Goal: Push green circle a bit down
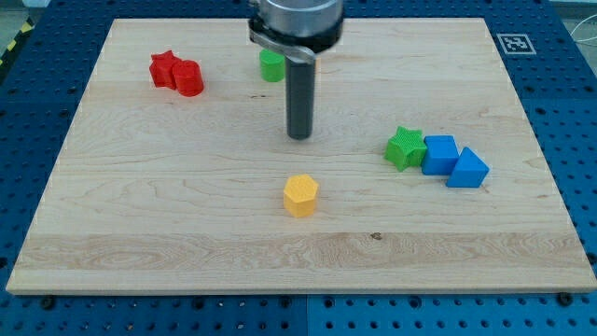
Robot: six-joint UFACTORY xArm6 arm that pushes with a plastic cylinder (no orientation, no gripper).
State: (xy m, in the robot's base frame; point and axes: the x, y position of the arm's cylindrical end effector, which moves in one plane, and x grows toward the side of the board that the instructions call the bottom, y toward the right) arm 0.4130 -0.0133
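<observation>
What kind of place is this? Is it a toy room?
More likely a robot lab bench. A wooden board lies on a blue table full of holes, and my tip pushes small blocks like the green circle.

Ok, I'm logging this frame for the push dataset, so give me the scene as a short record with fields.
tip: my tip on the board, below and right of the green circle, not touching it
target: green circle, near the view's top, partly hidden by the arm
red pair: red star touching red cylinder
right cluster: green star, blue cube, blue triangle
centre: yellow hexagon
</observation>
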